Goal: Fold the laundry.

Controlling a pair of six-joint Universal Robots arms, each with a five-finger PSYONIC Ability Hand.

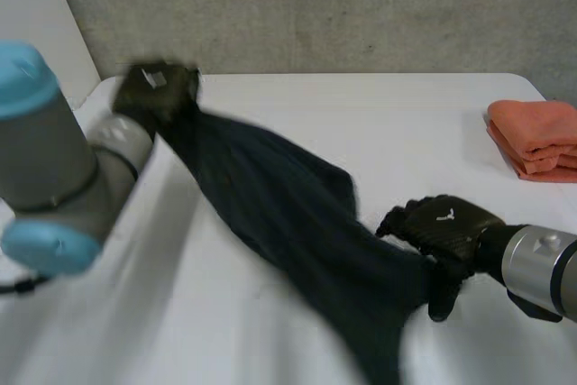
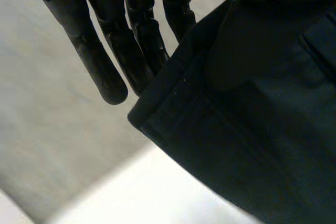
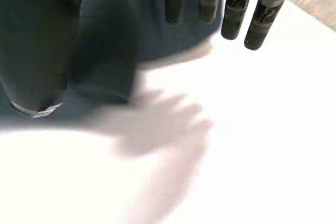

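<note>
The dark garment (image 1: 288, 214) is what I'm working. It runs as one long band on a diagonal across the head view, narrow and bunched at the upper left and broadening toward the lower right and the bottom edge. Its long axis lies along the line between my two hands.

The left hand (image 1: 158, 92) has the upper-left end. In the left wrist view a hemmed corner of the cloth sits beside straight fingers (image 2: 105, 72), with what looks like the thumb down on the fabric, so I read that as a pinch. The right hand (image 1: 446, 227) sits at the cloth's lower-right edge, over the broad end. Whether it actually grips I cannot tell.

The white worktop (image 1: 379, 123) lies beneath, and a folded orange towel (image 1: 536, 137) rests at the right edge, well apart from the garment.

I judge the next move turns on both ends being held, since the cloth spans hand to hand and the right hand is nearer the loose broad part.
</note>
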